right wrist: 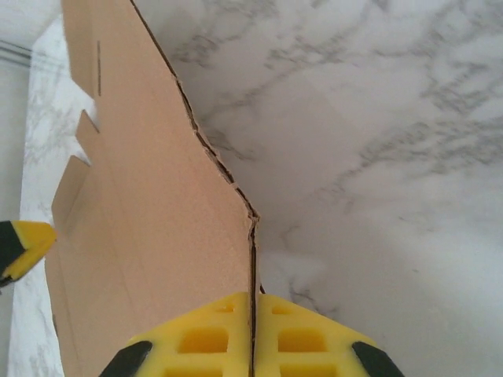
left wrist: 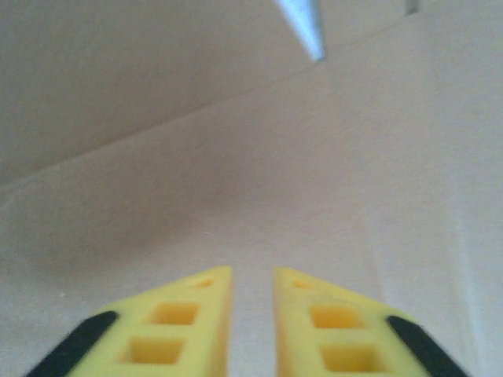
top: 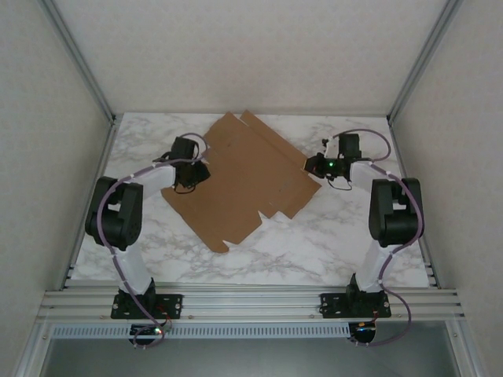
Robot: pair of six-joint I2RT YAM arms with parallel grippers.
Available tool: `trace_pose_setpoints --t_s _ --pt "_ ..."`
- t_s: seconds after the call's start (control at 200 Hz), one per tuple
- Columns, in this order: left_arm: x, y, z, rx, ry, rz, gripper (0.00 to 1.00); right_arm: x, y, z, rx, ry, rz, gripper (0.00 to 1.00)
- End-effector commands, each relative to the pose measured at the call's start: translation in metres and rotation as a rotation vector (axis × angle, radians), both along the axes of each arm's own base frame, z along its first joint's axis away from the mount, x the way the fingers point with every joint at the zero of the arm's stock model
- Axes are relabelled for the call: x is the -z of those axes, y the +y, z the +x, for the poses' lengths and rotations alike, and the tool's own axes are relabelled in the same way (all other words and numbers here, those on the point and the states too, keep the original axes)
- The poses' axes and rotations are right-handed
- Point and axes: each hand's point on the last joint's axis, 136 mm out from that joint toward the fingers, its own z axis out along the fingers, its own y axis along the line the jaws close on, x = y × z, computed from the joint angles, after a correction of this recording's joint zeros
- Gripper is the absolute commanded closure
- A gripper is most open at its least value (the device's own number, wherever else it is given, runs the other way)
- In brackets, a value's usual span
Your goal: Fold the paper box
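Observation:
The paper box (top: pixel 247 181) is a flat brown die-cut sheet lying diagonally on the marble table (top: pixel 314 243). My right gripper (top: pixel 312 166) is at the sheet's right corner. In the right wrist view it (right wrist: pixel 254 297) is shut on the thin edge of the cardboard (right wrist: pixel 157 236), which stands lifted off the marble (right wrist: pixel 377 157). My left gripper (top: pixel 200 169) is at the sheet's left edge. In the left wrist view its yellow fingers (left wrist: pixel 253 275) stand a little apart over plain cardboard (left wrist: pixel 236 157), with nothing between them.
Aluminium frame posts (top: pixel 409 71) and pale walls enclose the table on three sides. A rail (top: pixel 251 302) with both arm bases runs along the near edge. Bare marble lies in front of the sheet (top: pixel 299 251).

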Motion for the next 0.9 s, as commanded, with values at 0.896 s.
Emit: trace_pose_setpoints --t_s 0.896 --pt "-0.11 -0.159 0.096 0.103 -0.027 -0.278 0.27 -0.065 0.061 -0.018 -0.249 -0.502 -0.337 1.0"
